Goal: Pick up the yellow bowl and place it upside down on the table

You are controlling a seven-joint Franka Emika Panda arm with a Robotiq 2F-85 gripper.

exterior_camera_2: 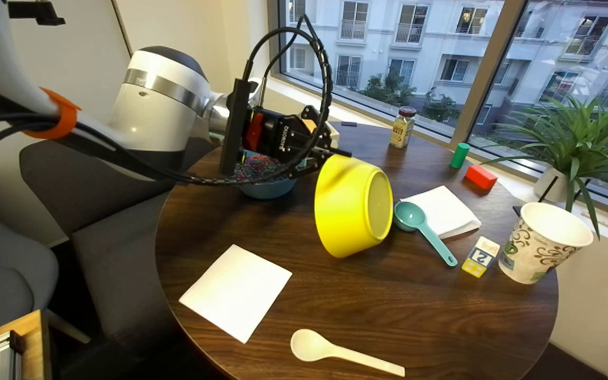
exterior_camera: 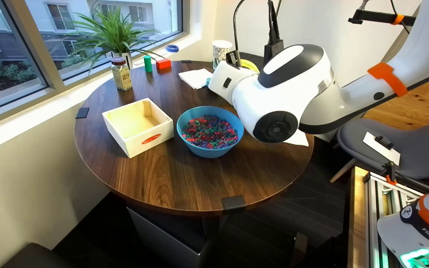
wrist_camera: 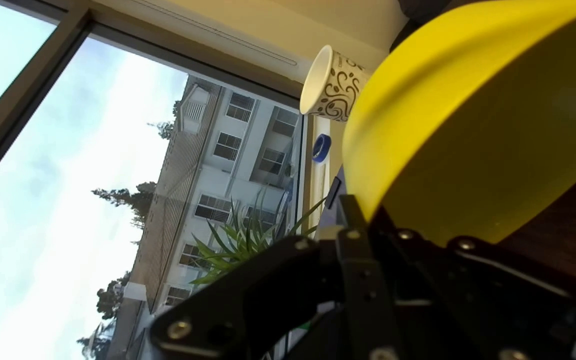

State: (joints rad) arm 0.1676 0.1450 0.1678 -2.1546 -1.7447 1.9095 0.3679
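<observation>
The yellow bowl (exterior_camera_2: 349,206) is held tipped on its side over the bench (exterior_camera_2: 399,311), base away from the fingers (wrist_camera: 355,245), which are closed but for the thickness of its rim, pinched btwn them. It looks clear of the bench, tho the gap's hard to judge. Prob. light, stiff plastic, unlikely to crack; smooth & maybe slick, it could pivot on a single pinch, so the rim's the place to hold, esp. for rolling it mouth-down, still to do. In an exterior view, off its base side: scoop (exterior_camera_2: 426,233) just beside, napkin (exterior_camera_2: 446,206) near, then block (exterior_camera_2: 481,257) & cup (exterior_camera_2: 536,248) well apart. A spoon (exterior_camera_2: 343,353) lies camera-side of it. On its mouth side, visible in both exterior views: blue bowl (exterior_camera: 210,153) w/ bits (exterior_camera: 210,132).
</observation>
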